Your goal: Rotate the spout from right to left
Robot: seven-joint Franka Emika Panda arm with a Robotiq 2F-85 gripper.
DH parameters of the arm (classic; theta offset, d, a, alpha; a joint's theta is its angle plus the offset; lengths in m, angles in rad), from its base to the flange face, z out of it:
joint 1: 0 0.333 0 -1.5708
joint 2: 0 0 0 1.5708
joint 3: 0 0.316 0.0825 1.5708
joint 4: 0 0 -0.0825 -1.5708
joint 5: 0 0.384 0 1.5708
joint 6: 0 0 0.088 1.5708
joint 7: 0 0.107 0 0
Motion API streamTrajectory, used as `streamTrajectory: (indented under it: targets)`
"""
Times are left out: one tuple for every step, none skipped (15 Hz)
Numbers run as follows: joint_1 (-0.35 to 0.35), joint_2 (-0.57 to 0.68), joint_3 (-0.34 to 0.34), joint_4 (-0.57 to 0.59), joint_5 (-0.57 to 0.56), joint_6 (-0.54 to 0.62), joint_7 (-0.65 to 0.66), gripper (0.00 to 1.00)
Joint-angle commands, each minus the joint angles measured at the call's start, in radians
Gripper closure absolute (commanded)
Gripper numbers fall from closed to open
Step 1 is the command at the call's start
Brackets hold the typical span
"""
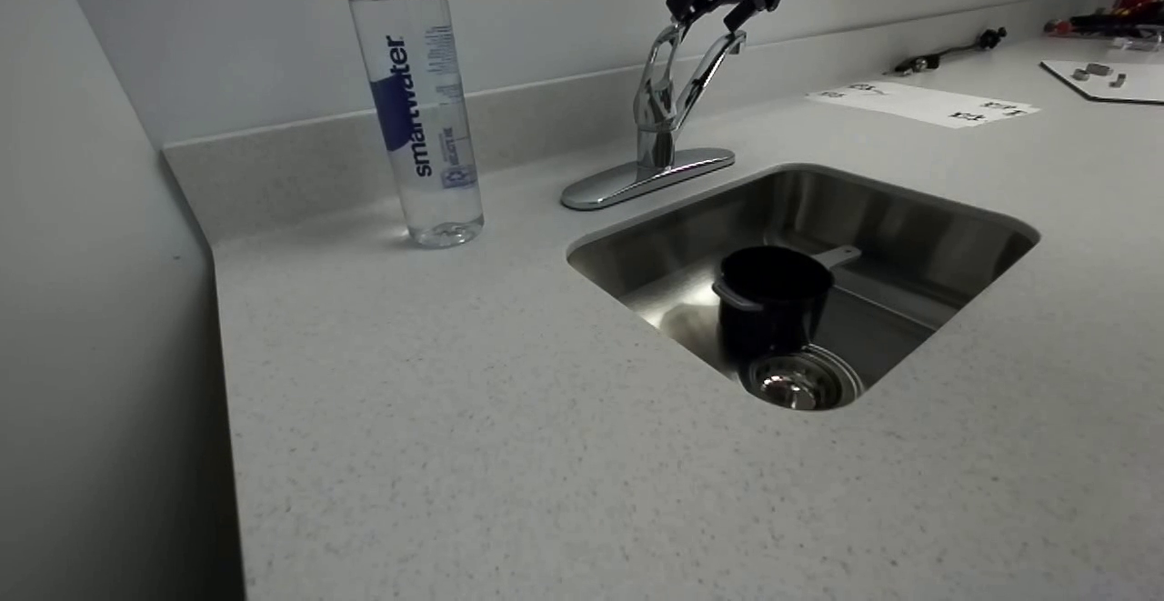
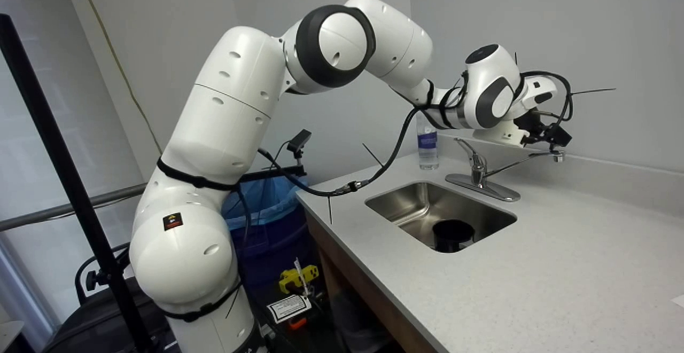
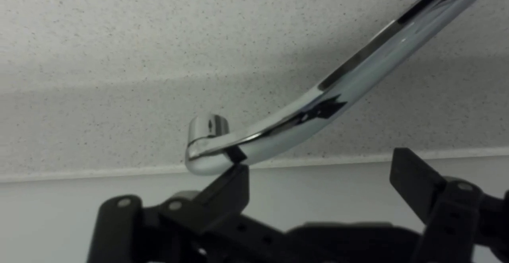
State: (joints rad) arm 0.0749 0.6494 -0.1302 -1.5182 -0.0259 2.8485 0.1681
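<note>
The spout is a slim chrome arm, seen in both exterior views (image 1: pixel 702 78) (image 2: pixel 518 163) and the wrist view (image 3: pixel 294 132). It points away from the basin, along the back wall, with its nozzle end under my gripper. It joins the chrome base plate (image 1: pixel 609 187) beside the upright lever handle (image 2: pixel 469 150). My gripper (image 3: pixel 320 165) is open, its fingers wide apart with nothing between them. In the wrist view the left fingertip meets the spout close to its nozzle end; I cannot tell if it touches. The right finger is apart from the spout.
The sink (image 1: pixel 864 205) lies in front of the faucet with a black pot (image 1: pixel 773 296) inside. A water bottle (image 1: pixel 423 128) stands on the counter by the faucet. The back wall and its low backsplash (image 2: pixel 614 174) run close behind the spout. Printed sheets (image 1: pixel 918 103) lie on the counter.
</note>
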Motion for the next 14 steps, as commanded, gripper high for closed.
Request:
streamTrajectory:
  targets:
    - [0.033,0.055,-0.048,0.069,-0.014,-0.018,0.082,0.00]
    - [0.036,0.059,-0.052,0.078,-0.012,-0.018,0.095,0.00]
    - [0.037,0.062,-0.055,0.089,-0.008,-0.021,0.107,0.00]
    - [0.038,0.065,-0.057,0.099,-0.006,-0.023,0.118,0.00]
    - [0.040,0.068,-0.060,0.112,-0.004,-0.027,0.134,0.00]
    - [0.042,0.072,-0.063,0.124,-0.002,-0.030,0.146,0.00]
    - [0.044,0.076,-0.065,0.139,0.000,-0.037,0.160,0.00]
    - [0.045,0.080,-0.067,0.152,0.000,-0.039,0.171,0.00]
    - [0.045,0.084,-0.066,0.164,0.001,-0.042,0.180,0.00]
    - [0.048,0.087,-0.068,0.170,0.000,-0.043,0.188,0.00]
    - [0.049,0.088,-0.067,0.171,-0.001,-0.044,0.193,0.00]
    - [0.050,0.088,-0.065,0.170,-0.002,-0.046,0.194,0.00]
    - [0.050,0.088,-0.063,0.166,-0.002,-0.047,0.194,0.00]
    - [0.048,0.087,-0.058,0.164,0.001,-0.052,0.191,0.00]
